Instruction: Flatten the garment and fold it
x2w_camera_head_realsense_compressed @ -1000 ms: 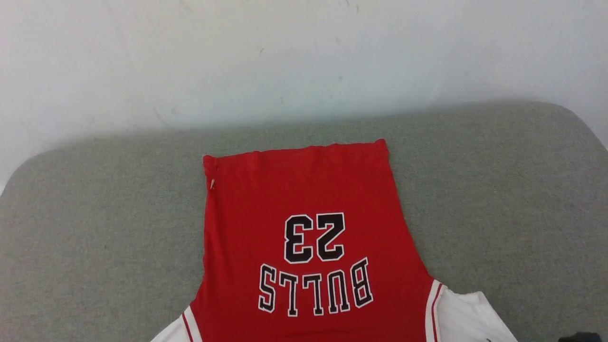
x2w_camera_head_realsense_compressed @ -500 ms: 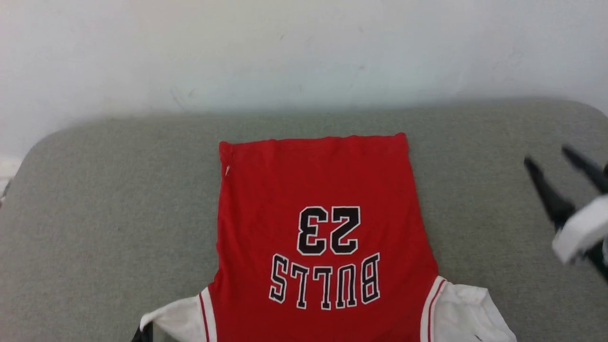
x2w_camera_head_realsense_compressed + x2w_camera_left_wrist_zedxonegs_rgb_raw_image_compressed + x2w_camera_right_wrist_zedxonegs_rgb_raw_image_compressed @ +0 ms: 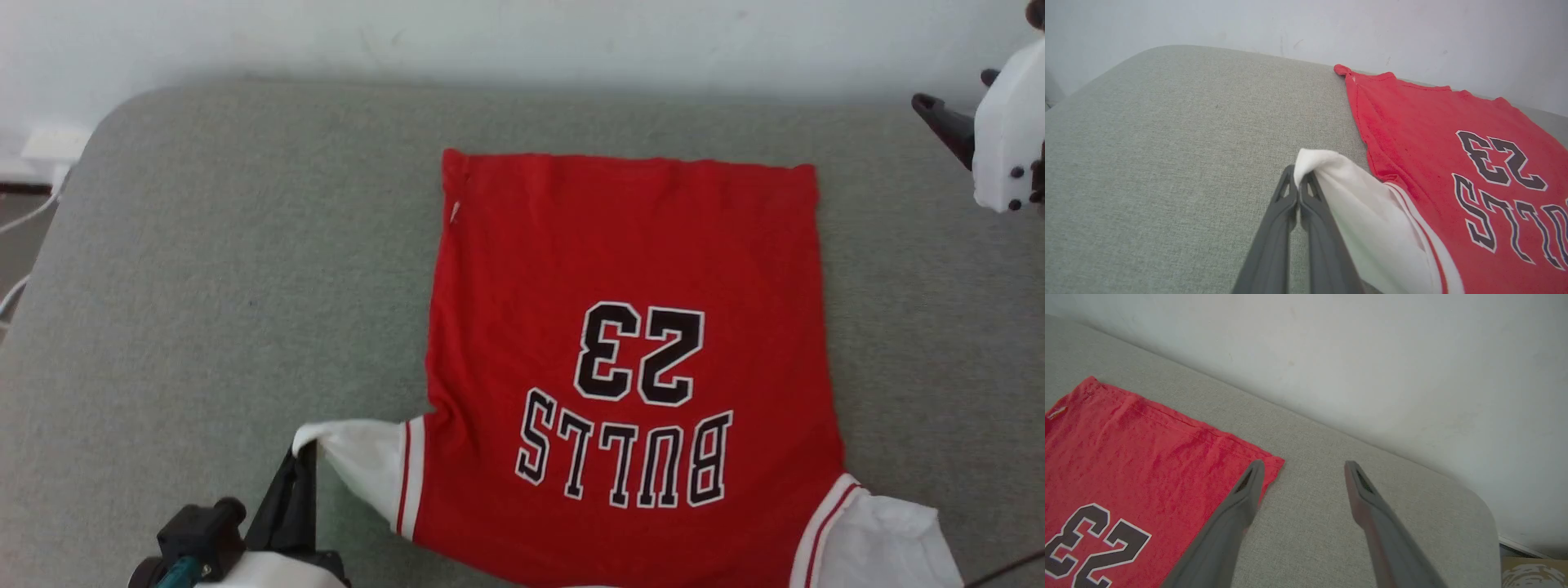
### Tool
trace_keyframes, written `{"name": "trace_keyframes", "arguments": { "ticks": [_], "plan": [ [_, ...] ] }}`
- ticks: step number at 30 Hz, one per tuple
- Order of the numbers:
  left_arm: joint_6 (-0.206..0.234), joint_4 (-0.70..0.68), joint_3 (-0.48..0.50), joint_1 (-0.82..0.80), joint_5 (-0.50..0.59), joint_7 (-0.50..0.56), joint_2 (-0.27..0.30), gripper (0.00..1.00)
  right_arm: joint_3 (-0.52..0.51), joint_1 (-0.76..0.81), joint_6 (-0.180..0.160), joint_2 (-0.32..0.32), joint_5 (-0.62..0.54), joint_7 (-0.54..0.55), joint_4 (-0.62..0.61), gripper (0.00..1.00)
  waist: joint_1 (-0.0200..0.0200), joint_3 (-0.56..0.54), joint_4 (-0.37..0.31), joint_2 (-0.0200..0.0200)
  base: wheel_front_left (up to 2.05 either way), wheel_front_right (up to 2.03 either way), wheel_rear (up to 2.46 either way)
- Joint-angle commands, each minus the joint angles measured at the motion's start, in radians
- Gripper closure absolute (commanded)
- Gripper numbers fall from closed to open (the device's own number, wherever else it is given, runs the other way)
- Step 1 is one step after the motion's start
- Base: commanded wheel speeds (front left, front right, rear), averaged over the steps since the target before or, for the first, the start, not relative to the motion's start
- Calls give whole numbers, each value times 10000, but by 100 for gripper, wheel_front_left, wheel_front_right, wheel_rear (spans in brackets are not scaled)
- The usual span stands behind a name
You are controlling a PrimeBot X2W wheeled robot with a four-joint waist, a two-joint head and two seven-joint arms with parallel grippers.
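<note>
The jersey (image 3: 629, 245) lies print-up at the middle of the grey surface (image 3: 204, 245), hem toward the far edge. The left gripper (image 3: 1298, 183) pinches its white sleeve (image 3: 1355, 196) — the right gripper (image 3: 1302, 471) hangs spread near the far right corner.

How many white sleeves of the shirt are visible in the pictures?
2. One sleeve is on the robot's left, pinched by the left gripper; the other sleeve lies on the grey cushion at the lower right, partly cut off.

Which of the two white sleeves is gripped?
The sleeve on the robot's left, pinched at its tip by the shut left gripper; the other sleeve lies loose on the cushion.
</note>
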Motion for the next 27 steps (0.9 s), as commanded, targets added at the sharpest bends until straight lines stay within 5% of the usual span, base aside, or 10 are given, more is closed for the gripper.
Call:
{"name": "trace_keyframes", "arguments": {
  "ticks": [1, 8, 24, 25, 26, 27],
  "plan": [
    [10, -86, -32, -219, 108, -44, -89, 100, 102, -190, -9, 40, 281, 336, 204, 0, -3, 947, 862, -1, 0, 0, 0],
    [-26, -489, -320, -901, 422, -47, -441, 100, 865, -1565, -9, -176, 952, 2639, 1590, 0, -3, 2095, 1478, -1, 0, 0, 0],
    [-269, -511, -396, -1675, 1007, -48, -1012, 100, 1621, -1293, -9, 298, 819, 2520, 3843, 0, -3, 3086, 1896, -1, 0, 0, 0],
    [-284, -490, -374, -1673, 1024, -48, -1022, 100, 1711, -1266, -9, 272, 860, 2518, 3862, 81, -3, 3052, 1874, -1, 0, 0, 0],
    [-299, -465, -352, -1661, 1039, -48, -1025, 100, 1768, -1256, -9, 256, 935, 2511, 3880, 100, -3, 3002, 1850, -1, 0, 0, 0],
    [-311, -439, -328, -1642, 1054, -48, -1021, 100, 1837, -1271, -9, 231, 993, 2497, 3878, 100, -3, 2947, 1819, -1, 0, 0, 0]
  ]
}}
